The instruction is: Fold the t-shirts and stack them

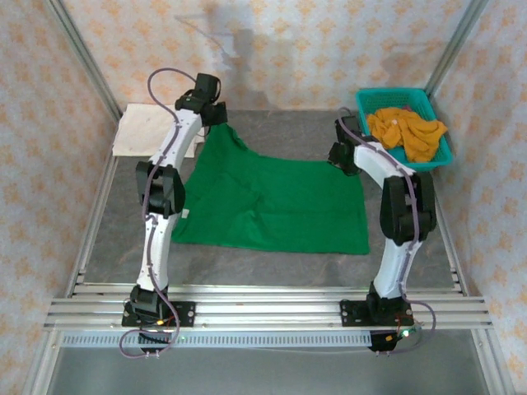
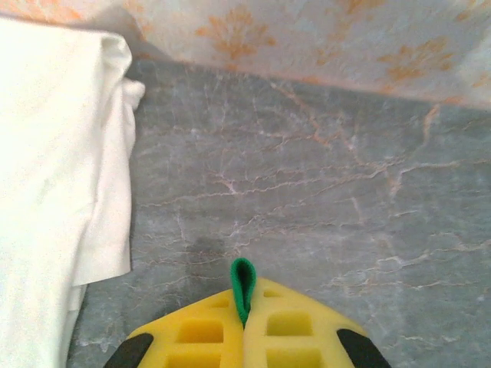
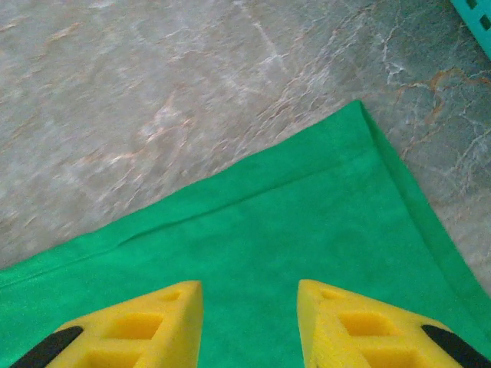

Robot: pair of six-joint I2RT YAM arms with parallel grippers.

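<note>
The bright green t-shirt [image 1: 272,202] lies spread flat across the middle of the table. My left gripper [image 1: 216,111] is at the shirt's far left corner, shut on a small fold of its green cloth [image 2: 244,285], which pokes up between the yellow fingers [image 2: 207,330]. In the right wrist view my right gripper [image 3: 247,295] is open just above the shirt's far right corner [image 3: 307,222], with nothing pinched between its fingers. A cream-white t-shirt [image 1: 144,130] lies folded at the far left. Mustard-orange t-shirts [image 1: 408,133] are heaped in the basket.
A teal plastic basket [image 1: 436,156] stands at the far right corner, its edge showing in the right wrist view [image 3: 479,19]. The cream-white shirt [image 2: 54,192] lies just left of my left gripper. Patterned walls and metal frame posts enclose the grey table [image 1: 272,136].
</note>
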